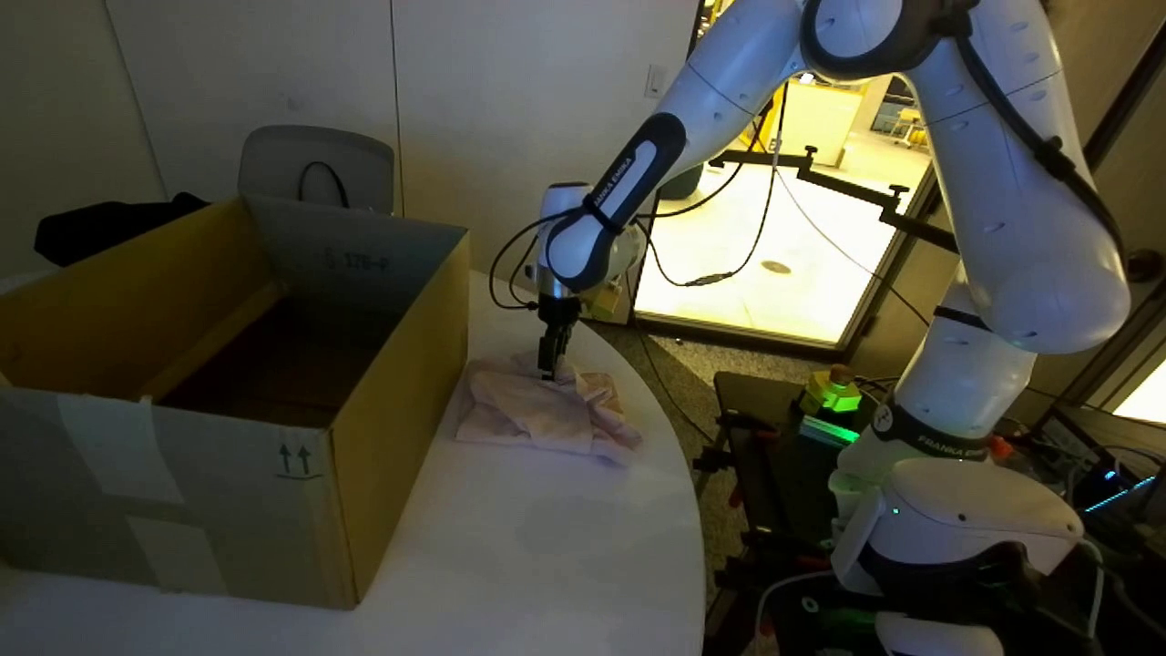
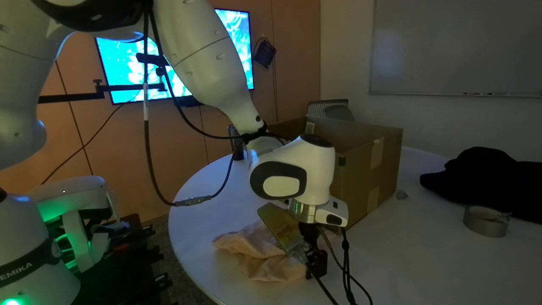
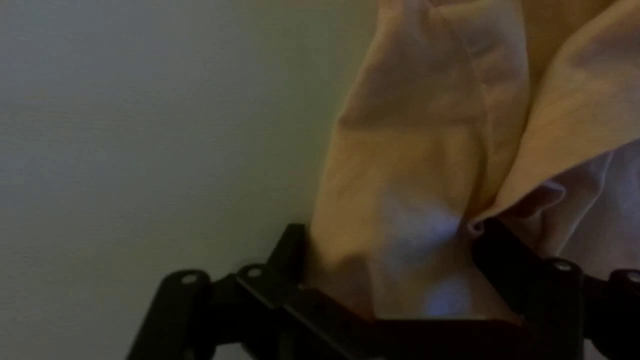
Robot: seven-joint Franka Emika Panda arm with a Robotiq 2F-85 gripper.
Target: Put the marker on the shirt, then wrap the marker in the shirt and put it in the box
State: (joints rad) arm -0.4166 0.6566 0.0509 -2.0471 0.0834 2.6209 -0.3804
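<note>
The pale pink-cream shirt [image 1: 524, 410] lies crumpled on the white table, beside the cardboard box [image 1: 392, 410]. In both exterior views my gripper [image 1: 548, 372] points down at the shirt's edge. The wrist view shows the jaws wide apart, with a strip of shirt [image 3: 415, 160] between them. One of the fingers [image 3: 292, 247] stands over the bare table, just along the cloth's border. A rolled fold of cloth meets the opposite fingertip. Whether the pads press on the cloth cannot be told. The marker is hidden or out of view.
The tall box wall [image 2: 368, 182] rises close beside the gripper and shirt. A tape roll [image 2: 485, 221] and a black cloth [image 2: 487, 182] lie on the table. Cables [image 2: 347, 262] hang by the gripper. The table's rounded edge [image 1: 697, 510] runs near the shirt.
</note>
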